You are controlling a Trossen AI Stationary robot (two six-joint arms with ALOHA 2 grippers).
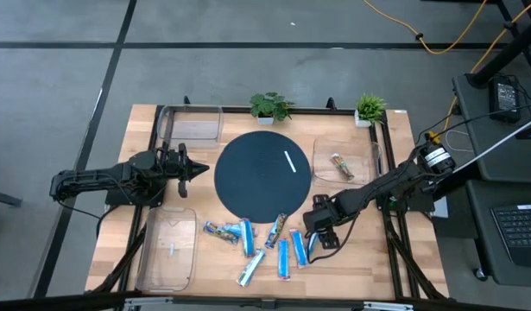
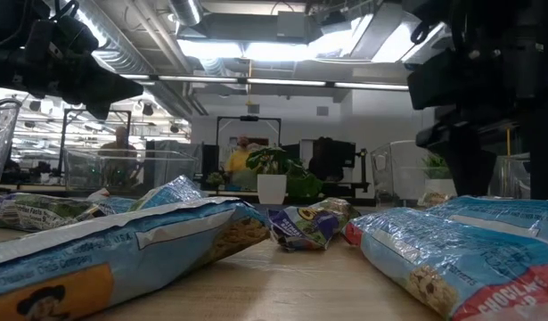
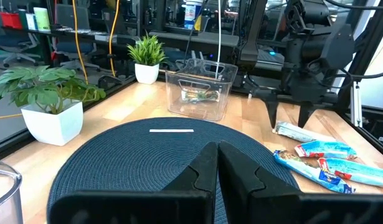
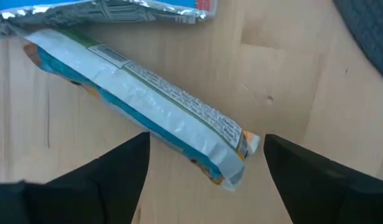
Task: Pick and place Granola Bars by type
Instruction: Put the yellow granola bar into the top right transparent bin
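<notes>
Several foil-wrapped granola bars (image 1: 248, 244), mostly blue, lie flat on the wooden table near its front edge. My right gripper (image 1: 320, 235) hangs open over the rightmost bar (image 4: 147, 99). In the right wrist view its fingers (image 4: 116, 171) stand on either side of that bar's crimped end (image 4: 238, 146) and touch nothing. My left gripper (image 1: 194, 167) is shut and empty, hovering at the left rim of the dark round mat (image 1: 261, 173). One brownish bar (image 1: 341, 164) lies inside the clear bin (image 1: 369, 155) on the right.
A clear bin (image 1: 192, 125) stands at the far left and another (image 1: 168, 250) at the near left. A thin white mark (image 1: 290, 161) lies on the mat. Two potted plants (image 1: 270, 107) (image 1: 369, 109) stand at the far edge. People show in the room beyond (image 2: 242, 153).
</notes>
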